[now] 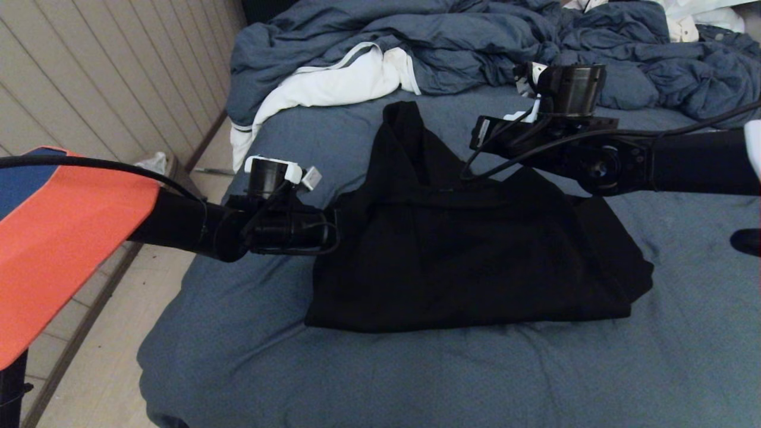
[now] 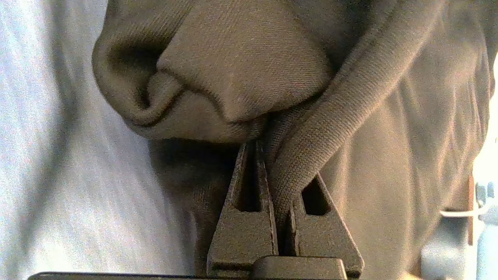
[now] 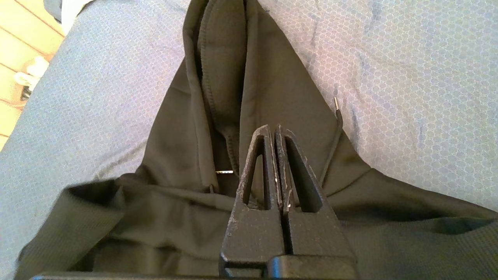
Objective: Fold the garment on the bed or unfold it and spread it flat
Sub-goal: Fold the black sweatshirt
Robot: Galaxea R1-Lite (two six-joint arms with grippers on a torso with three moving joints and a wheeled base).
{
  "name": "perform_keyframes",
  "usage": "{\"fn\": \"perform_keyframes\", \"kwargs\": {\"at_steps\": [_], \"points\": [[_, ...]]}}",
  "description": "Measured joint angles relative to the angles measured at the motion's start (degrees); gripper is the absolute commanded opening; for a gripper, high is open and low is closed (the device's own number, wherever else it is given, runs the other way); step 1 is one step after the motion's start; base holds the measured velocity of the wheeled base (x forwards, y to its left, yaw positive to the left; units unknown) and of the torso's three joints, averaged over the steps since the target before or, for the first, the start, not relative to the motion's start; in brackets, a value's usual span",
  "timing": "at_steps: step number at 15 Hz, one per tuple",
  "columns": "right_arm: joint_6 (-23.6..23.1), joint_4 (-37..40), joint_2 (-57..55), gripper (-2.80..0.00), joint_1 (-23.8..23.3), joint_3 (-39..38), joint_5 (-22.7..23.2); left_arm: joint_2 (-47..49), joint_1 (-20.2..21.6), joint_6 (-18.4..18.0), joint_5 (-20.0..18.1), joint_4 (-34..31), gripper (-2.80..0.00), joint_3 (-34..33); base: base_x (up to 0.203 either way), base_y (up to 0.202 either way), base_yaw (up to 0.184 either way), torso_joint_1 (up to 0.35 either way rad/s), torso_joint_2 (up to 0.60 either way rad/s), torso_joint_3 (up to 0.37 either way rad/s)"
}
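The black hooded garment [image 1: 469, 261] lies folded into a rough rectangle on the slate-blue bed [image 1: 416, 380], its hood [image 1: 404, 137] pointing toward the far side. My left gripper [image 1: 342, 223] is at the garment's left edge. In the left wrist view it [image 2: 272, 167] is shut on a ribbed band [image 2: 330, 116] of the cloth, which bunches above the fingers. My right gripper [image 1: 475, 148] hovers over the neck area. In the right wrist view it [image 3: 273, 130] is shut with nothing between the fingers, above the hood's base [image 3: 225, 58] and a drawstring [image 3: 337, 116].
A rumpled blue-grey duvet [image 1: 475, 41] and a white cloth with a grey stripe [image 1: 333, 83] lie along the far side of the bed. An orange and blue panel [image 1: 59, 238] stands at the left, over the floor [image 1: 95, 345] beside a panelled wall.
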State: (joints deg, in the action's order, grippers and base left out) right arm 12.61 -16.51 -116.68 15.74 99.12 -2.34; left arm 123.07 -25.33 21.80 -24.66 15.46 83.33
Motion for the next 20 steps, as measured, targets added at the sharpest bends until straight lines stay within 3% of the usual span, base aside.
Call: {"fn": "perform_keyframes", "kwargs": {"at_steps": [2, 6, 7, 20], "points": [[0.0, 0.0, -0.1, -2.80, 0.0, 0.2, 0.0, 2.2, 1.0, 0.2, 0.1, -1.4, -2.80, 4.0, 0.000, 0.000, 0.000, 0.000, 0.00, 0.000], [-0.1, 0.0, -0.4, -2.80, 0.2, 0.3, 0.0, 3.2, 2.9, 0.1, 0.2, -3.5, -2.80, 5.3, 0.000, 0.000, 0.000, 0.000, 0.00, 0.000], [-0.1, 0.0, -0.5, -2.80, 0.2, 0.3, 0.0, 3.1, 3.1, 0.1, 0.2, -4.1, 0.00, 5.2, 0.000, 0.000, 0.000, 0.000, 0.00, 0.000], [-0.2, 0.0, -0.4, -2.80, -0.1, 0.5, 0.1, -3.8, 6.7, 0.3, -0.3, -6.6, 0.00, 3.4, 0.000, 0.000, 0.000, 0.000, 0.00, 0.000]]}}
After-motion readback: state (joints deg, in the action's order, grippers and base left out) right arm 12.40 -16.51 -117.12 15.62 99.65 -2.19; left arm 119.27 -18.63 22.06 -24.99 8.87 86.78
